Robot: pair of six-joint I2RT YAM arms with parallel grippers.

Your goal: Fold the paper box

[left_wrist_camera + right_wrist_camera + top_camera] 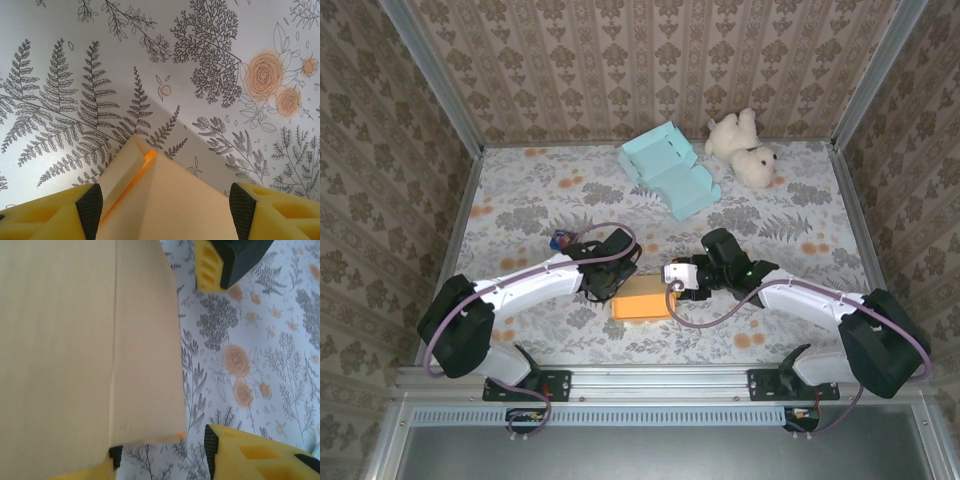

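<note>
Orange paper box (642,299) lies between left claw (617,290) and right claw (672,283).

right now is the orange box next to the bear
No, the orange box lies near the front of the table, well apart from the bear, which sits at the back by the blue box.

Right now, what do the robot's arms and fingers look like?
The left arm and right arm have white links and bulky black joints, with a mauve cable looping along each. The fingers are yellow blocks with black pads.
</note>
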